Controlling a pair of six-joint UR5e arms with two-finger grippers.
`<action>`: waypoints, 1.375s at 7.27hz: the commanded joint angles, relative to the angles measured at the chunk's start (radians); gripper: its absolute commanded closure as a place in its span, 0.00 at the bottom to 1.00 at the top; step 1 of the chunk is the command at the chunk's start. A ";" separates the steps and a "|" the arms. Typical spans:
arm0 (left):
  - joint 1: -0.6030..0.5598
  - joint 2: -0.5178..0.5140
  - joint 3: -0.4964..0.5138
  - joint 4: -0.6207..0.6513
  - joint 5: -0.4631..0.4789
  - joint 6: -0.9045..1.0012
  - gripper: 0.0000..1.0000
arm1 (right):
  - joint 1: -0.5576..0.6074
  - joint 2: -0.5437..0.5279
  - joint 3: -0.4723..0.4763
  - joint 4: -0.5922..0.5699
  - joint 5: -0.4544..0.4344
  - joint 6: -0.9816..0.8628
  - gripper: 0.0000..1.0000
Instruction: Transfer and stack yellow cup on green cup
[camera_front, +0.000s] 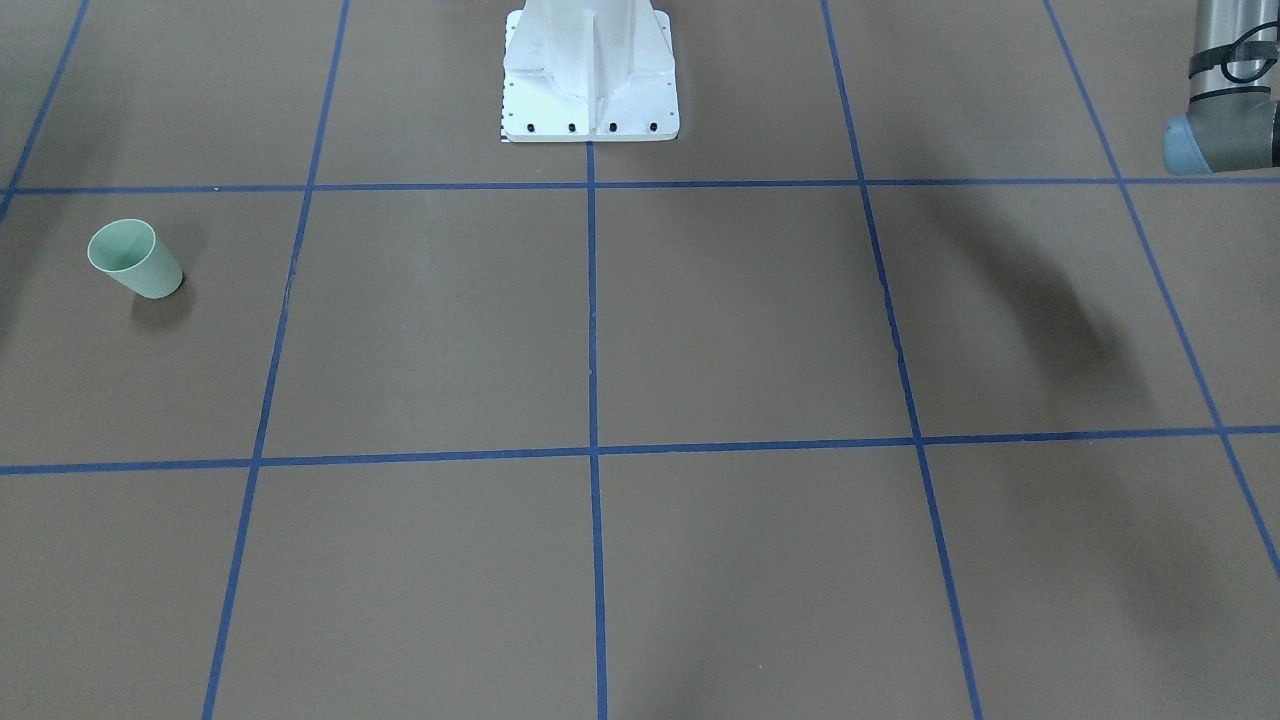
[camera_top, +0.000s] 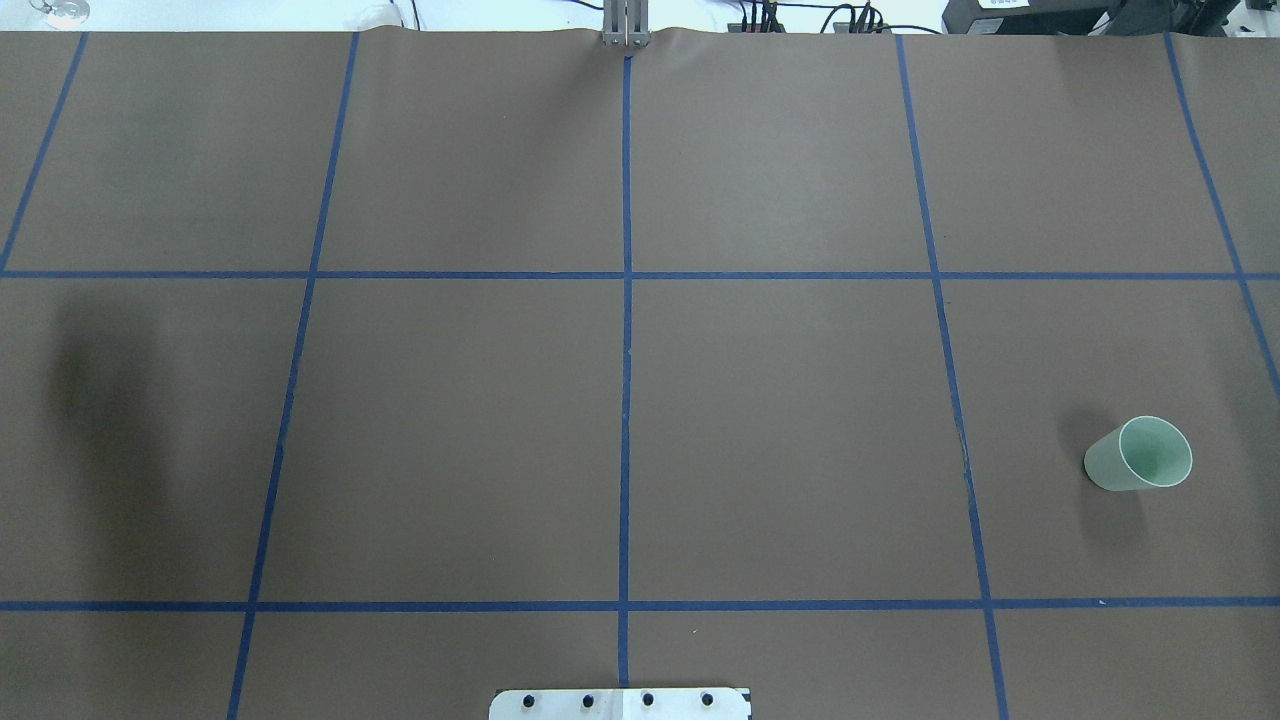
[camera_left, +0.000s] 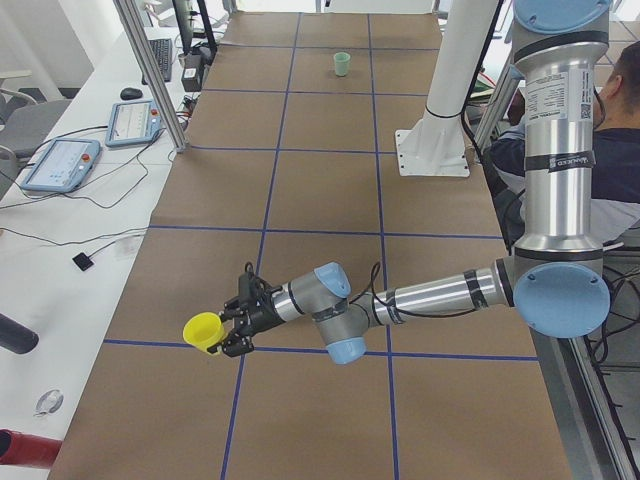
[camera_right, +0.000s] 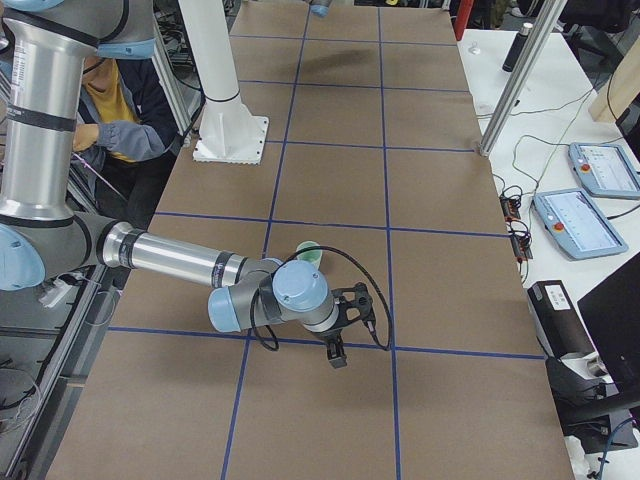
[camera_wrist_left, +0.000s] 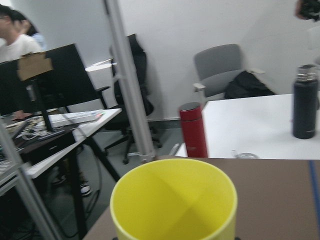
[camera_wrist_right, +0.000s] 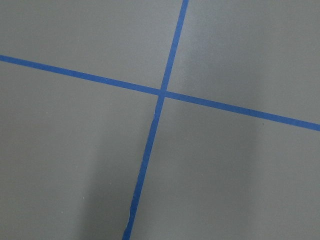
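The yellow cup (camera_left: 204, 332) lies on its side well above the table at its left end, in my left gripper (camera_left: 232, 328). In the left wrist view the yellow cup (camera_wrist_left: 173, 200) fills the bottom centre with its mouth open to the camera, and the fingers are hidden. The green cup (camera_top: 1140, 455) stands upright on the table's right side, also seen as green cup (camera_front: 135, 258) and green cup (camera_left: 342, 63). My right gripper (camera_right: 338, 356) points down at the table in front of the green cup (camera_right: 308, 251); it is open.
The white robot base (camera_top: 620, 703) sits at the table's near edge. Seated people are beside the robot (camera_left: 610, 130). A red flask (camera_wrist_left: 194, 130) and a dark flask (camera_wrist_left: 305, 102) stand on a white desk past the left end. Blue tape lines (camera_wrist_right: 161, 93) grid the brown surface.
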 joint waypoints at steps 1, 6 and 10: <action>0.009 -0.066 -0.157 -0.052 -0.228 0.014 1.00 | -0.001 0.010 0.004 0.045 0.055 -0.002 0.00; 0.280 -0.318 -0.259 -0.058 -0.435 0.123 1.00 | -0.016 0.104 0.073 0.076 0.214 0.003 0.01; 0.509 -0.546 -0.233 -0.047 -0.561 0.323 1.00 | -0.170 0.245 0.175 0.074 0.267 0.381 0.01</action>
